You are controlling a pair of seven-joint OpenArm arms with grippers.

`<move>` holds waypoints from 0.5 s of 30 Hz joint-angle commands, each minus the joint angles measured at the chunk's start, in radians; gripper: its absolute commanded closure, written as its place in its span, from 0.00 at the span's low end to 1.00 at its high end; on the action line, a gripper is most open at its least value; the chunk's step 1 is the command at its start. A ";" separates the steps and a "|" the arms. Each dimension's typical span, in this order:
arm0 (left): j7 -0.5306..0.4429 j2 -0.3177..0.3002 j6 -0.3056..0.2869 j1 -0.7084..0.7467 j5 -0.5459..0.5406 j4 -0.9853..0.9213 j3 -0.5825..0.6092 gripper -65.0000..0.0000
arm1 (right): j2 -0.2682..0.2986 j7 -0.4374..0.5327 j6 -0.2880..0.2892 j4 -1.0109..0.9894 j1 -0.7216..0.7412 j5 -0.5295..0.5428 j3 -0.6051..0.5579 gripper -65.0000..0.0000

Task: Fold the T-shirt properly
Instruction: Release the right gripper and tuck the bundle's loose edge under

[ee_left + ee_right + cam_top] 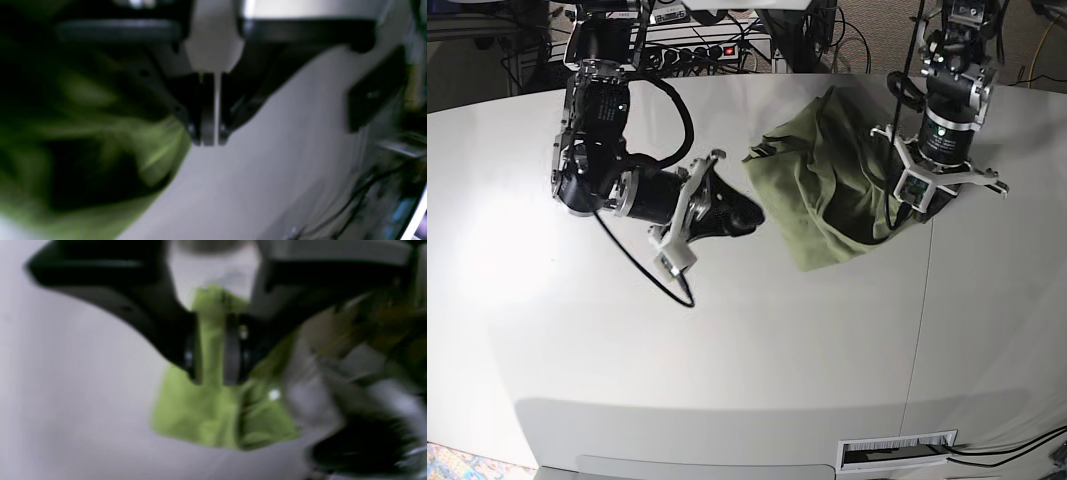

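Note:
The sage-green T-shirt (827, 190) lies crumpled on the white table (727, 350), at the back right of the base view. My right gripper (760, 214) reaches in from the left to the shirt's left edge. In the right wrist view, the T-shirt (200, 416) lies beyond the jaws of the right gripper (213, 380), which are partly open with no cloth between them. My left gripper (919, 208) points down over the shirt's right side. In the left wrist view, the left gripper (210, 141) has its jaws nearly together with no cloth between them, and the blurred T-shirt (100, 150) lies just to its left.
A power strip and cables (717, 50) lie behind the table's back edge. A seam (922, 300) runs down the table on the right. A slotted plate (897, 452) sits at the front edge. Bare white table spreads in front of and to the left of the shirt.

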 commanded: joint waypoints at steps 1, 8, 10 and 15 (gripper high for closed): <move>-0.021 -0.006 0.005 0.012 -0.031 0.047 -0.003 0.98 | 0.000 0.063 0.002 0.019 0.031 0.001 -0.007 0.94; -0.038 0.006 -0.010 0.039 -0.285 0.097 -0.003 0.98 | 0.000 0.202 0.002 0.016 0.075 -0.263 -0.127 1.00; -0.063 0.025 -0.041 0.039 -0.315 0.082 -0.003 0.98 | 0.000 0.258 0.002 0.016 0.092 -0.371 -0.177 1.00; -0.099 0.074 -0.076 0.038 -0.361 0.028 -0.003 0.98 | -0.014 0.341 0.002 0.003 0.142 -0.529 -0.292 1.00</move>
